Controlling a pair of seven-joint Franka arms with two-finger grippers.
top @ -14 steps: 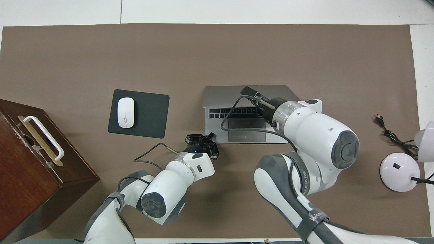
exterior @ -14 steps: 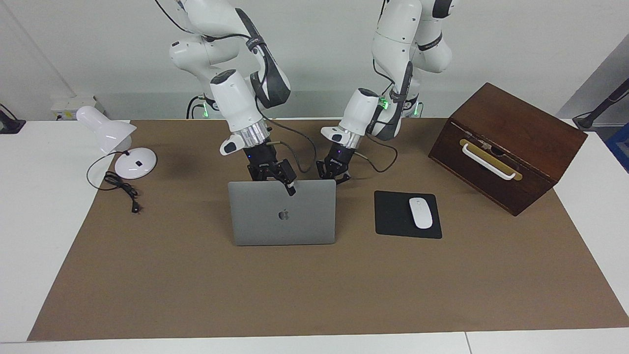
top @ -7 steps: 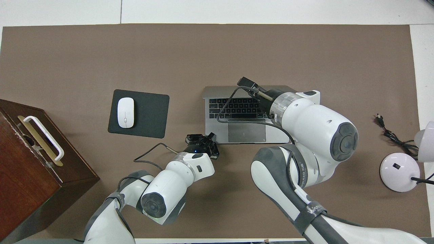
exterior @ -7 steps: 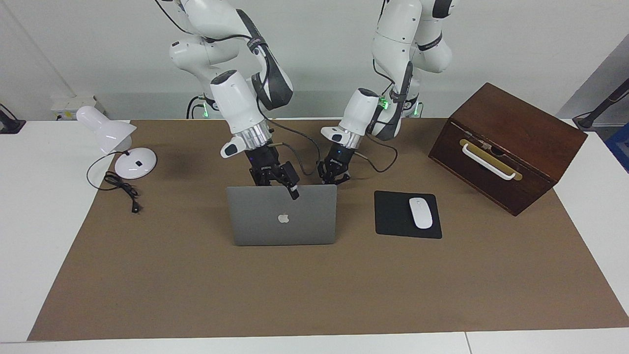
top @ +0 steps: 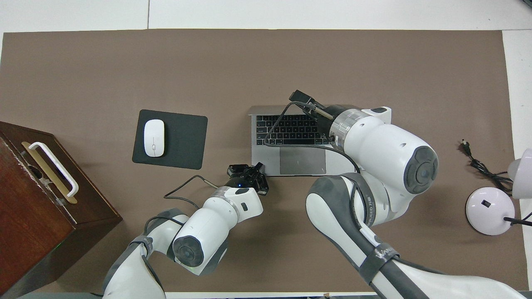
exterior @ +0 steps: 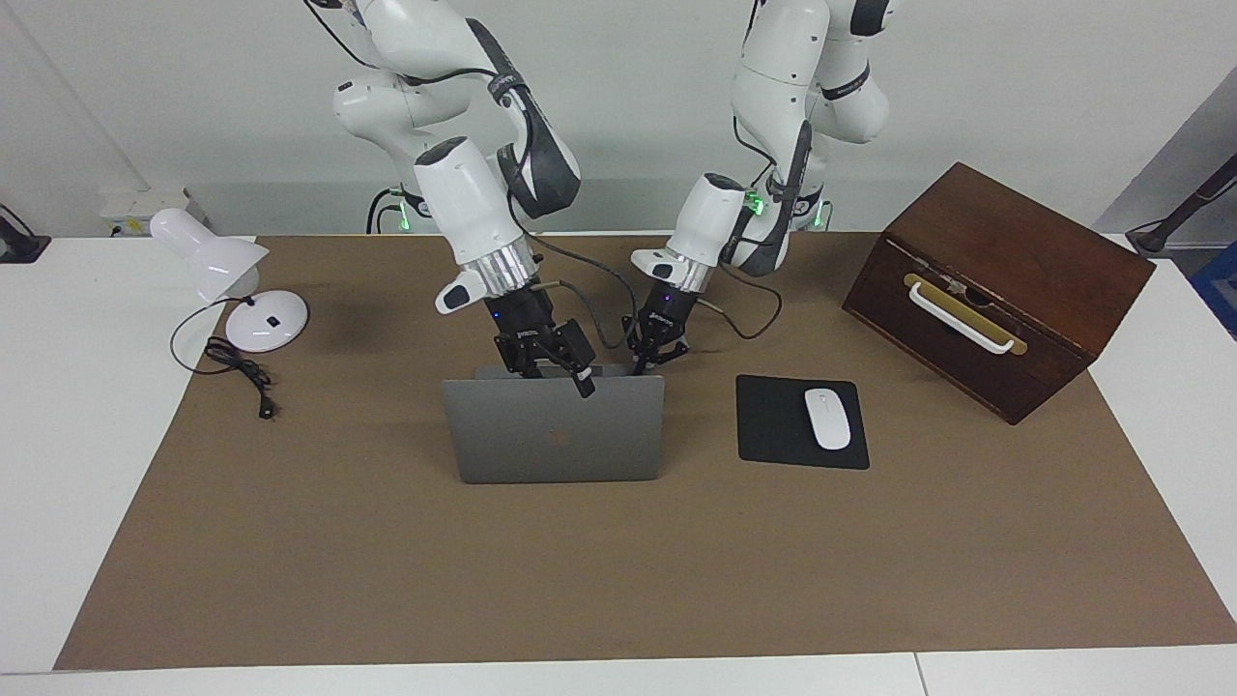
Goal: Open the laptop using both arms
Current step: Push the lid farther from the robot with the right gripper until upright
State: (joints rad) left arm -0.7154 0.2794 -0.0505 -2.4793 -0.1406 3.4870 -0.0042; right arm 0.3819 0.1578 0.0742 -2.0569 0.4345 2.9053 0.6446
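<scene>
The laptop [exterior: 554, 430] stands open mid-bench, lid up near vertical, keyboard facing the robots. The right gripper [exterior: 578, 378] sits at the lid's top edge, jaws wide open. The left gripper [exterior: 653, 357] presses down at the base's corner nearest the robots, toward the left arm's end; whether its jaws are parted, I can't tell. The mouse pad [exterior: 773, 425] lies just beside the laptop.
</scene>
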